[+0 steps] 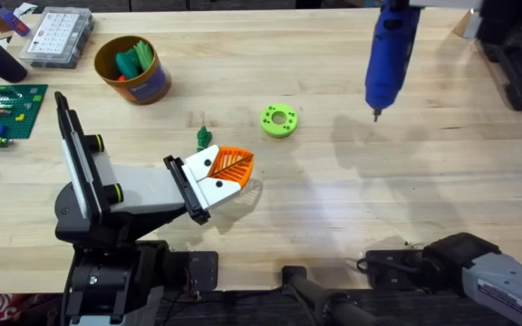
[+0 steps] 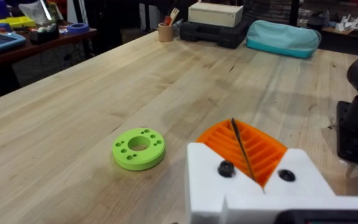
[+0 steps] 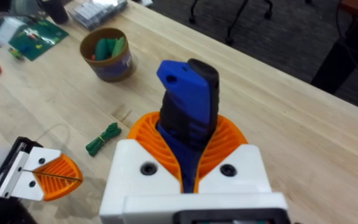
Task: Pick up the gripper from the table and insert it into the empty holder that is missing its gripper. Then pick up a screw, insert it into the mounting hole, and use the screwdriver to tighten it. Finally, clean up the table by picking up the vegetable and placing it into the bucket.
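R jaws clamped on the screwdriver, bit down well apart from the holder; L jaws are shut, so I'd bring bit square over gripper mounting hole.

Holder at the near left, tool raised at the far right, small parts between.

The holder stands on the table at its near left, with the gripper at its right-hand end, jutting toward the middle. Just behind that tip lies the vegetable, and to the right of the vegetable sits a ring-shaped disc. The bucket stands farther back and to the left, with leafy pieces inside it. Behind and left of the bucket rests a compartment box; a studded board lies at the left edge. At the far right, the screwdriver hangs above the table, clamped in the right gripper, bit downward.
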